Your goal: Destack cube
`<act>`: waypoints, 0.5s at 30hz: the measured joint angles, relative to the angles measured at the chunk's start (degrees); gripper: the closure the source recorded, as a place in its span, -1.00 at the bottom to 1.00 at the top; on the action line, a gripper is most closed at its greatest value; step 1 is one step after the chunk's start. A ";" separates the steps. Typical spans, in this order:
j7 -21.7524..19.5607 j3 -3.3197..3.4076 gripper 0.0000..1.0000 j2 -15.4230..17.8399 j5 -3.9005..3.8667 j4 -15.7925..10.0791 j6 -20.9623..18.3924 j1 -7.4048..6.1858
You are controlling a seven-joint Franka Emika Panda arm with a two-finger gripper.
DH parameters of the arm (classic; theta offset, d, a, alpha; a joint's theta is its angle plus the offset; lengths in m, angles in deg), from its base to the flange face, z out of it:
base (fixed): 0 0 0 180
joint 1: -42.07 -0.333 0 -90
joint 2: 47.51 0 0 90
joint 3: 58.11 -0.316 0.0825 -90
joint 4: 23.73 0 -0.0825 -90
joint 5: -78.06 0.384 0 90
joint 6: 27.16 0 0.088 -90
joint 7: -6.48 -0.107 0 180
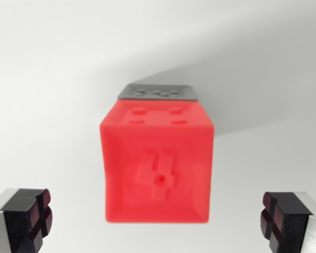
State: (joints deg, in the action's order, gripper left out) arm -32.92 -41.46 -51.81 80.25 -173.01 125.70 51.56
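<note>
- Red cube [157, 168] sits stacked on a grey cube [157, 91]; you're in the approach.
- Pincer [158, 221] gapes wide, empty, straddling it.
- Next: descend, close on red only.

A plain white surface [47, 79] fills the background — smooth, matte, with no marks or seams that can be made out. A soft grey shadow [253, 95] lies across its upper right part, its edge running slantwise from the top right corner down toward the middle, and paler light falls on the wrist view's left. The picture is slightly blurred throughout.
</note>
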 joint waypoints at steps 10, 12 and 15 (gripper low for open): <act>3.59 -1.33 -1.00 -6.16 4.98 0.08 5.82 0.29; 4.22 -1.70 -1.00 -7.20 5.85 0.19 6.74 0.45; 5.06 -2.26 -1.00 -8.52 7.03 0.38 7.86 0.75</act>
State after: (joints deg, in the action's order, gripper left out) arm -27.85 -43.72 -60.33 87.28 -172.64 133.56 52.31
